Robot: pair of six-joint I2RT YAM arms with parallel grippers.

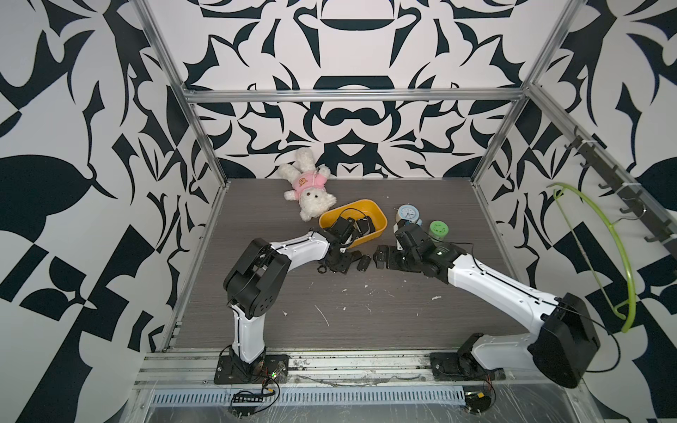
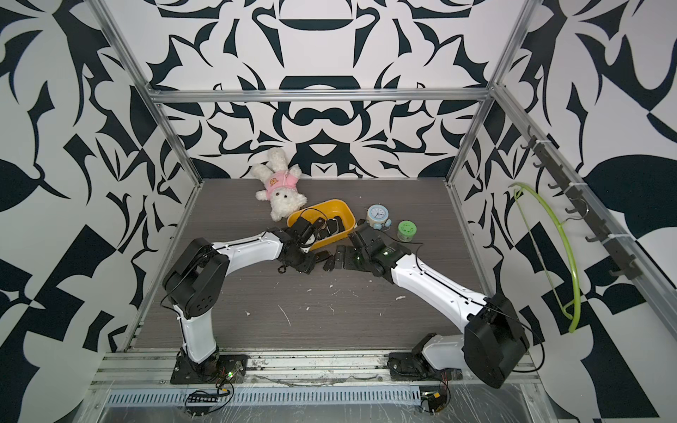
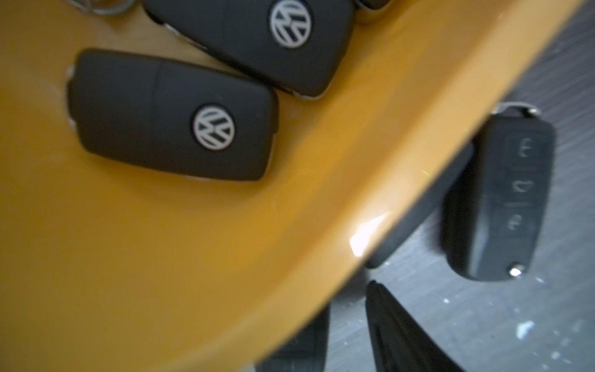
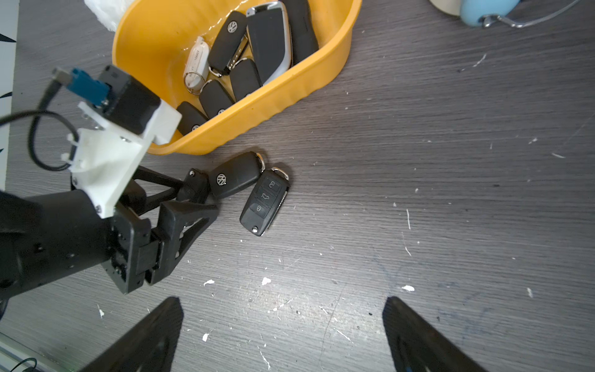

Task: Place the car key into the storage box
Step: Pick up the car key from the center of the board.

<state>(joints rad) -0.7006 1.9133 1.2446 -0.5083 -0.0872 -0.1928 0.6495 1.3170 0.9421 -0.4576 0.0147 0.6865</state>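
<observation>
Closest to the lens, my right gripper (image 4: 282, 301) hangs over bare tabletop (image 4: 450, 193) on the near side of the storage box (image 4: 289, 93). Its two fingers are spread wide with nothing between them. Just beside that box's near wall lie three black car keys: a Volkswagen-badged fob (image 4: 235, 175), a three-button flip key (image 4: 264, 201) just beside it, and a smaller fob (image 4: 195, 185) at the badged one's other end. My left gripper (image 4: 201, 198) is down at that smaller fob, one finger on either side, standing narrower than my right's. Whether they press it I cannot tell. Inside the box lie several more keys (image 4: 270, 38) and a white tag (image 4: 196, 64). A white plush toy (image 1: 307, 185) lies just beside the box's far side.
</observation>
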